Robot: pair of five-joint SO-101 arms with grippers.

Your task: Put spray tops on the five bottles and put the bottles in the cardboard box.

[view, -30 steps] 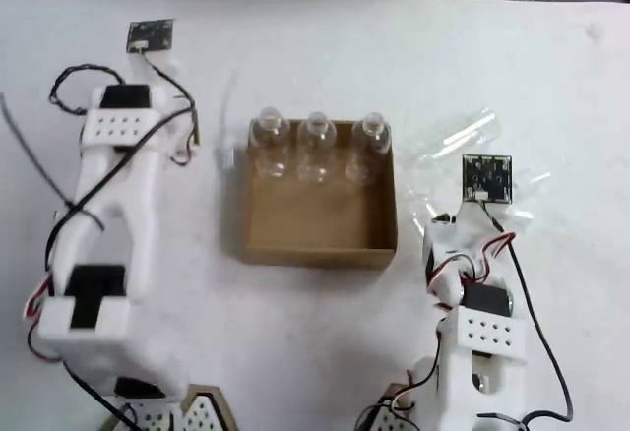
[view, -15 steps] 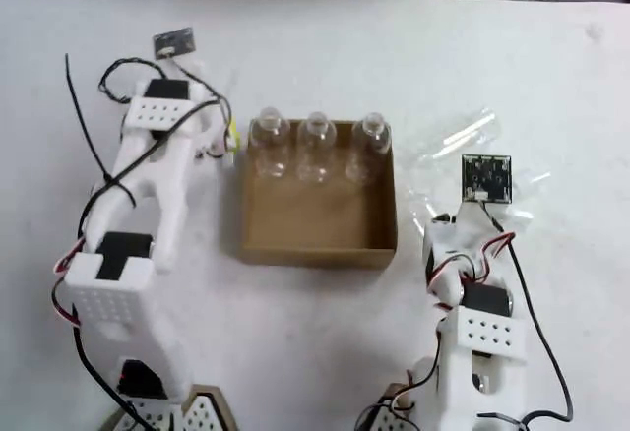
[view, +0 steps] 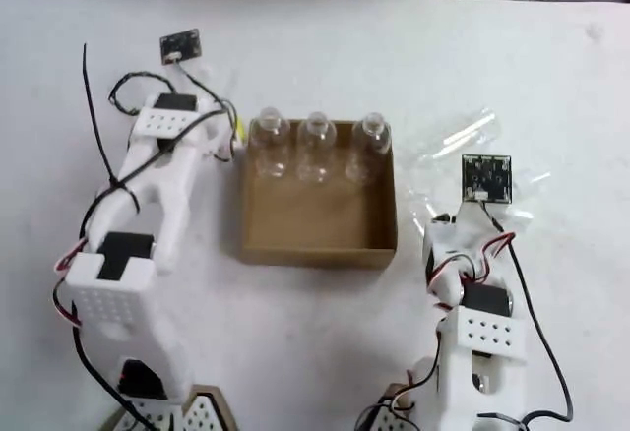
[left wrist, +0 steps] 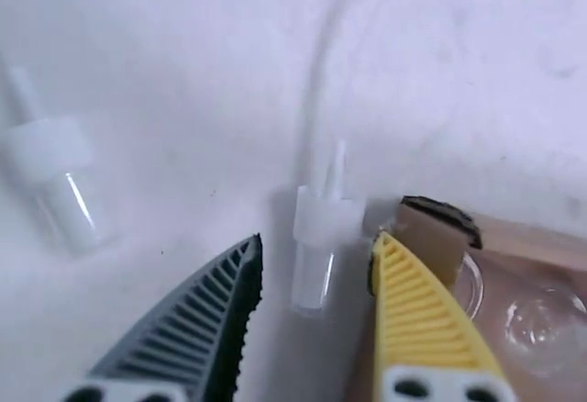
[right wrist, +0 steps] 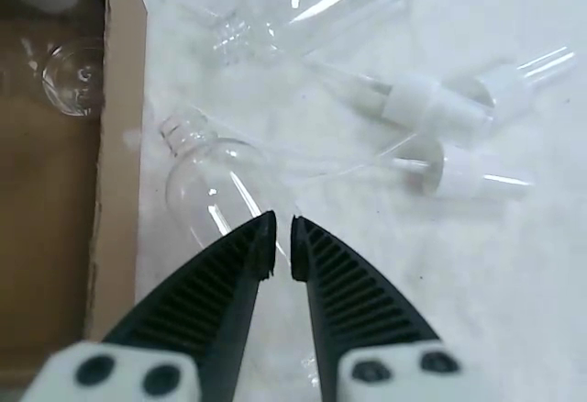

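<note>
We log the right gripper [right wrist: 282,228] with jaws all but closed, holding nothing, over a lying bottle [right wrist: 215,191] just beside the box [view: 320,224]. Loose tops [right wrist: 431,108] lie beyond. The left gripper [left wrist: 317,240] is spread wide, with a top [left wrist: 321,228] between its jaws at the box's far corner. Three bottles [view: 317,146] stand inside along the far wall.

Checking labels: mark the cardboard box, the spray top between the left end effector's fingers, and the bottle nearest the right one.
cardboard box [view: 315,219]: high view, bare inner floor.
spray top [left wrist: 323,220]: left wrist view, white collar.
bottle [right wrist: 215,191]: right wrist view, clear body.
</note>
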